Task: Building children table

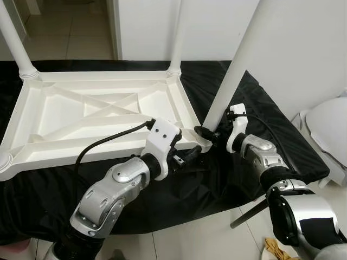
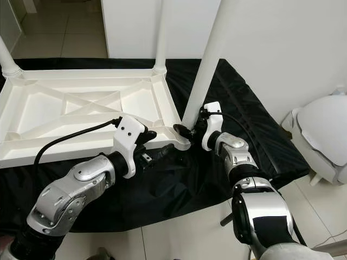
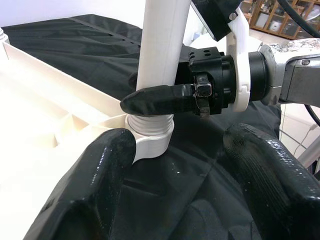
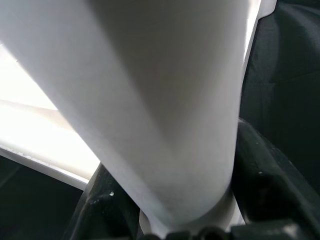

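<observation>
Tabletop (image 1: 81, 116), white, lies upside down on black cloth (image 1: 260, 119), filling the head views from 9 to 12 o'clock. White leg (image 1: 233, 70) stands in its corner socket at centre, right gripper (image 1: 209, 131) pinching the base. Left gripper (image 1: 192, 157) sits just beside that corner.

Left wrist view: left fingers (image 3: 100, 185) spread, flanking the socket.

Right wrist view: leg clamped between black fingers (image 4: 272, 180).
</observation>
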Robot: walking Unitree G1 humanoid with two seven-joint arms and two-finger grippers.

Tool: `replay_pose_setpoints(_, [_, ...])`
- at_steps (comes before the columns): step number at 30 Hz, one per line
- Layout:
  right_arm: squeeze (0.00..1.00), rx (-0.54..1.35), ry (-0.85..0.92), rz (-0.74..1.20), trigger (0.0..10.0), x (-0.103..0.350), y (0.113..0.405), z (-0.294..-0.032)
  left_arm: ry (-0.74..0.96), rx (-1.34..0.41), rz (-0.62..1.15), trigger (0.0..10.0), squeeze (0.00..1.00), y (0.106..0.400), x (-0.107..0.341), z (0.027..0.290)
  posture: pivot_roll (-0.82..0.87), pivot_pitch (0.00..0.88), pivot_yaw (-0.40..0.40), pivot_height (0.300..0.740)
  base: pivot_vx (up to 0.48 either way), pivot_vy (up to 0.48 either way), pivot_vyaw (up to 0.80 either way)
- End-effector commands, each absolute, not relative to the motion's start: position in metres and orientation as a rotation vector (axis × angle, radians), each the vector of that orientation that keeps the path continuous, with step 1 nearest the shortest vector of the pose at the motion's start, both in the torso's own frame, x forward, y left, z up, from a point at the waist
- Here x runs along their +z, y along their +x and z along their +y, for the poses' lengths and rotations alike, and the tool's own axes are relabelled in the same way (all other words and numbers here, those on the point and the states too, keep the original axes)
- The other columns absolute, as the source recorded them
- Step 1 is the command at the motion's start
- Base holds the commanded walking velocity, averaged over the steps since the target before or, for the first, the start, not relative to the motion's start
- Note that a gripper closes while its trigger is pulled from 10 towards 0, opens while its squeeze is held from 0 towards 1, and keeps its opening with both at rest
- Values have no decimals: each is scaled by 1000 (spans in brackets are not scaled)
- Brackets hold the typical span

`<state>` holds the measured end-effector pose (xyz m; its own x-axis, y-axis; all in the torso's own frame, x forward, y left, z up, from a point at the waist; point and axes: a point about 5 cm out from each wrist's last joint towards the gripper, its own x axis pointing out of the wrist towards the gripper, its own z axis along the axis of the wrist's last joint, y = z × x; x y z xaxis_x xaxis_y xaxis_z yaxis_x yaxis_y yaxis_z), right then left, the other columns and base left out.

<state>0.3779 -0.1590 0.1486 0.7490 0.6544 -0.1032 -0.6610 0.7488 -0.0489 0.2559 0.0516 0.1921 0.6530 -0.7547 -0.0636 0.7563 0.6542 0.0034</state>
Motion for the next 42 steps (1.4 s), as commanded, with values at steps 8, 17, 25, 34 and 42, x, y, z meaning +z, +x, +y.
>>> replay_pose_setpoints(8, [0,736,-40,111,0,134,370,-162,13,-931,64,10000,0,250,193,45,27,45,-88,740,0,0,0])
replay_pose_setpoints(17, [0,647,37,60,0,139,370,-160,10,-943,67,10000,0,248,192,45,14,52,-89,740,0,0,0])
replay_pose_setpoints(25, [0,595,84,-27,0,150,357,-150,7,-952,72,10000,0,246,191,45,13,54,-89,740,0,0,0])
replay_pose_setpoints(34, [0,323,113,-5,0,150,354,-136,3,-963,71,10000,0,246,191,43,5,44,-89,740,0,0,0])
replay_pose_setpoints(42, [0,98,88,27,0,145,347,-110,5,-967,64,10000,0,248,192,42,6,26,-96,740,0,0,0])
